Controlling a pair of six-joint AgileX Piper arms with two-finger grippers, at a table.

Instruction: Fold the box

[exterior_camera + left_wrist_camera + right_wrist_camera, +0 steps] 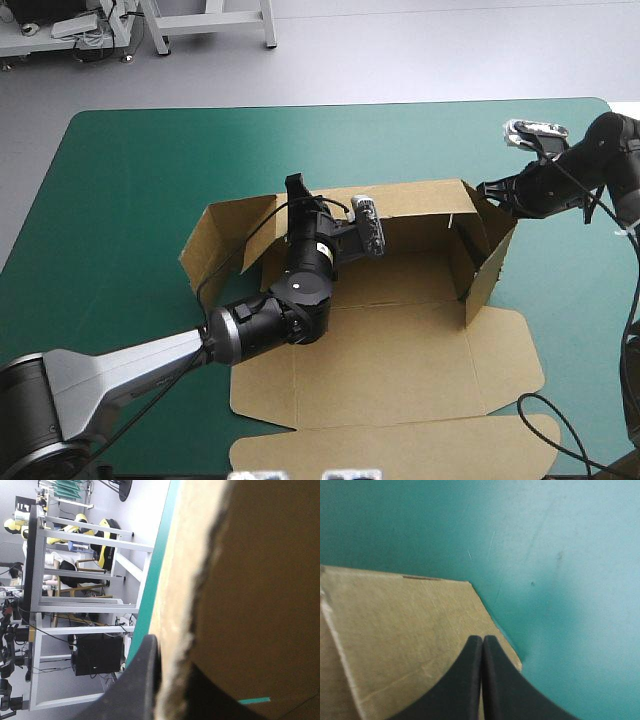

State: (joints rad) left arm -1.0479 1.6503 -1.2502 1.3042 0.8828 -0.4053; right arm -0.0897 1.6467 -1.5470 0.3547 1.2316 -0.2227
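Observation:
The brown box (400,365) lies in the middle of the table with its back wall (420,203) and both side walls raised and its lid flat toward the near edge. My left gripper (297,186) reaches over the back wall's left end. In the left wrist view the left gripper (172,662) is shut on the board's edge (260,580), one black finger on each face. My right gripper (487,189) sits at the top outer corner of the right side wall (490,265). In its own view the right gripper (483,639) is shut, tips against a brown flap (405,625).
The left side wall (215,240) leans outward. Teal-green cover (130,200) lies bare around the box, with wide room on the left and at the far side. The cover (560,555) also shows beyond the flap's corner.

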